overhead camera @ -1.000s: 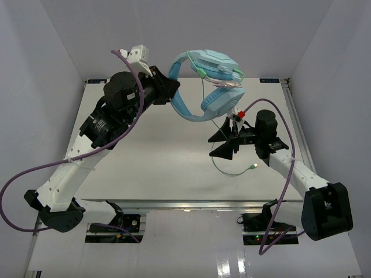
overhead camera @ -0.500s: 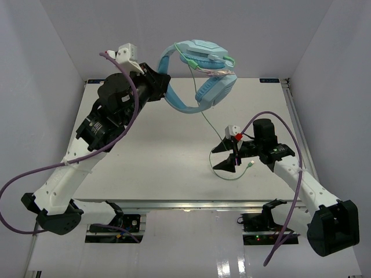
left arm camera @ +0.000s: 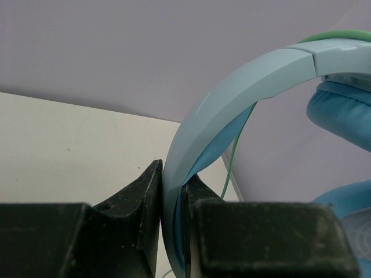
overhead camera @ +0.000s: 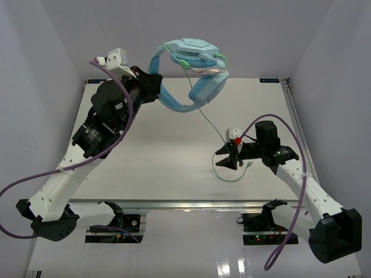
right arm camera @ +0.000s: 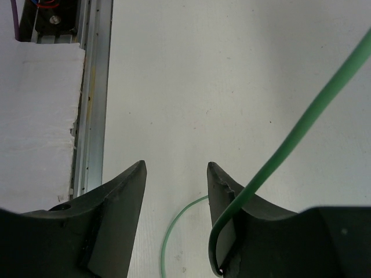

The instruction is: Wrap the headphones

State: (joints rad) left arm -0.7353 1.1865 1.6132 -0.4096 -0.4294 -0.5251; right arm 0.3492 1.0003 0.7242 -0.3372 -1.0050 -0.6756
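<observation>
The light blue headphones (overhead camera: pixel 191 61) hang in the air above the table's far edge. My left gripper (overhead camera: pixel 152 86) is shut on their padded band (left arm camera: pixel 232 98), which is pinched between the two black fingers of the left gripper (left arm camera: pixel 172 179). An earcup cushion (left arm camera: pixel 342 110) shows at the right. The thin pale-green cable (overhead camera: pixel 211 124) drops from the earcups to the table and loops by my right gripper (overhead camera: pixel 225 160). The right gripper (right arm camera: pixel 175 168) is open. The cable (right arm camera: pixel 301 130) crosses the front of its right finger, and a loop lies on the table between the jaws.
The white table (overhead camera: pixel 156 150) has walls at the back and on both sides. Thick purple robot cables (overhead camera: pixel 35 174) trail from both arms. A metal rail (right arm camera: pixel 93 87) and a white sheet (right arm camera: pixel 35 116) run along the table's near edge. The cable's plug (overhead camera: pixel 248 166) lies beside the right gripper.
The left arm has carried the headphones up and to the left. The right gripper has come toward the near edge, down by the cable's loop, and its jaws have narrowed.
</observation>
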